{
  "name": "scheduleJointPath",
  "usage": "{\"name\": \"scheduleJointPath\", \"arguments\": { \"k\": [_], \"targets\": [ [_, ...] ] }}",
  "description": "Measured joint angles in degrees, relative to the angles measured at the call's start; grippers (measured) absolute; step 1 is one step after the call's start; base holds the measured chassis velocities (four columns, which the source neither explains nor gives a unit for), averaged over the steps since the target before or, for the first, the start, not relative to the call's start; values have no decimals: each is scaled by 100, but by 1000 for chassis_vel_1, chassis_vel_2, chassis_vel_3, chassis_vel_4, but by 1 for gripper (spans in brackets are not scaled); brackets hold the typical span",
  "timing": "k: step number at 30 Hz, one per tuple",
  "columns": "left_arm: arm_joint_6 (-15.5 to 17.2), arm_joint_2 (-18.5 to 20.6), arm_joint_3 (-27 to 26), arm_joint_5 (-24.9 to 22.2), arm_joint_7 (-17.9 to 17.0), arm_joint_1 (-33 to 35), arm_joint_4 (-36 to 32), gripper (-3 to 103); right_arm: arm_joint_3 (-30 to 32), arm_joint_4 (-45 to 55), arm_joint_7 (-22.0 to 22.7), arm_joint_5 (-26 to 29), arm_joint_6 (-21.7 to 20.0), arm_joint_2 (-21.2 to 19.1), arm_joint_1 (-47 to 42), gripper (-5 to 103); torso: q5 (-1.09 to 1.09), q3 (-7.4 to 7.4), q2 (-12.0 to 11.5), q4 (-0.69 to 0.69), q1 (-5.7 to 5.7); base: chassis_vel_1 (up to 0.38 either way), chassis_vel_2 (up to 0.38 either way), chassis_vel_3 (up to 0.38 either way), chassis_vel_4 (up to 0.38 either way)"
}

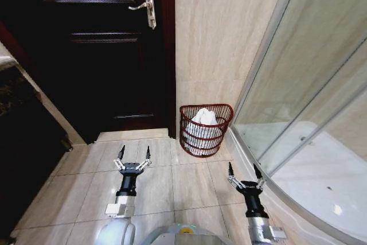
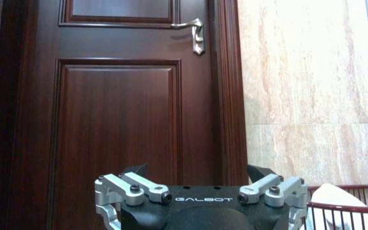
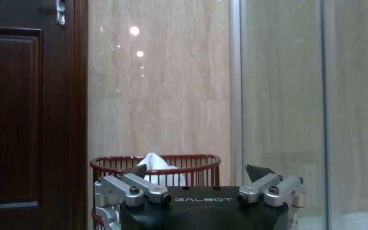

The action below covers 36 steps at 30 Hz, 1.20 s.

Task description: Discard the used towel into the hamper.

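Two grippers hang low over the tiled floor (image 1: pixel 155 190), both with fingers spread wide and holding nothing: the left gripper (image 1: pixel 134 154) before the dark door (image 1: pixel 109 55), the right gripper (image 1: pixel 243 170) beside the glass shower wall (image 1: pixel 298 101). One hamper (image 1: pixel 205 132) stands ahead of them against the beige wall (image 1: pixel 218 38), between door and shower, close to both. One white towel (image 1: pixel 203 120) lies inside it, rising above the rim. From the left wrist I see the door handle (image 2: pixel 195 29) and a corner of the hamper; the right wrist faces the hamper straight.
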Motion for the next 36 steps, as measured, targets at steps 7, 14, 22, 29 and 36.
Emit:
{"name": "scheduleJointPath", "arguments": {
  "k": [7,14,22,29,36],
  "targets": [
    [-1,3,-17,-24,11,-45,79,100,-18,27,116,-23,51,-1,-38,100,0,8,12,0,3,0,0,0,0],
    [159,252,-75,-229,81,-219,267,100,95,-45,59,130,38,-56,-67,100,0,17,21,0,5,0,0,0,0],
    [826,932,-101,-864,322,-519,272,100,623,112,-123,922,-425,-343,-52,100,-1,22,28,0,7,0,0,0,0],
    [1123,988,-197,-868,17,-525,241,100,942,435,-261,1860,-1919,-702,350,100,-1,26,33,1,7,0,0,0,0],
    [1277,892,-66,-660,-7,-682,168,100,813,847,498,1894,-3388,-624,1703,100,0,28,36,5,9,0,0,0,0]
  ]
}}
